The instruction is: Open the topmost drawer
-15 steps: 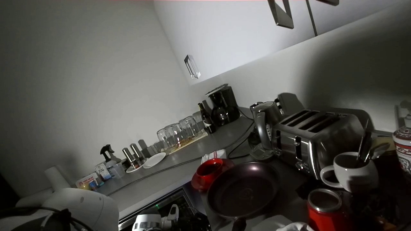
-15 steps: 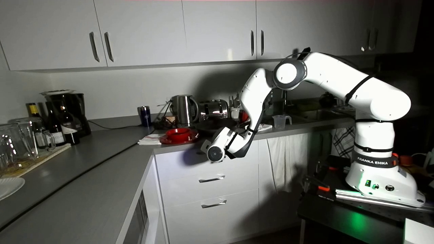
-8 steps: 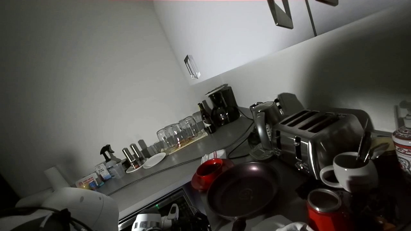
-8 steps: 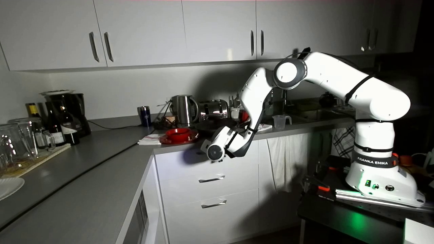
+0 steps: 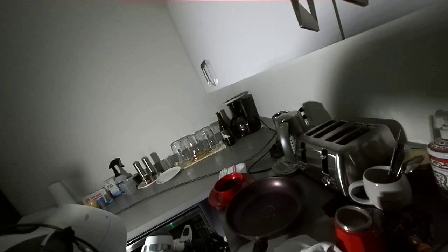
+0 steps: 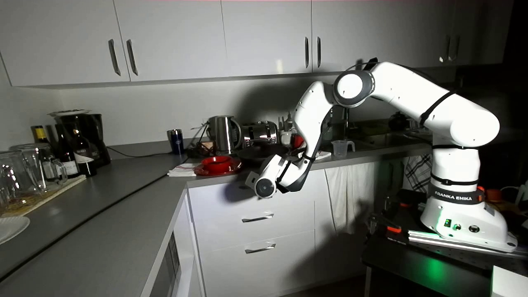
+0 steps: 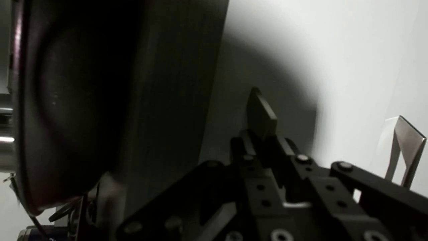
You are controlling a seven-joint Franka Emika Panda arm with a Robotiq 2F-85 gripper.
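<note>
Fingers [image 7: 239, 150] of the hand [image 7: 264, 144] are clamped on the handle [image 7: 261, 115] of the topmost drawer [image 6: 210, 202], whose pale front lies directly under the edge of the grey tabletop [image 6: 123, 231]. In the wrist view the handle juts up between the fingertips, with shadow on the drawer front around it. Whether the drawer stands slightly ajar I cannot tell. In an exterior view the white arm [image 6: 404, 93] bends down past the tabletop's edge, and two lower drawers [image 6: 231, 233] show beneath the hand, each with its own metal pull [image 6: 260, 249]. On the tabletop above, a dark frying pan [image 5: 269, 210] lies just beside a red bowl [image 6: 218, 167], which stands on a red plate [image 6: 199, 171]. A white cloth [image 6: 182, 170] striped with red lies beside the plate. Behind them, near each other, stand a steel kettle [image 6: 222, 134] and a steel toaster [image 5: 313, 154], as both exterior views show.
</note>
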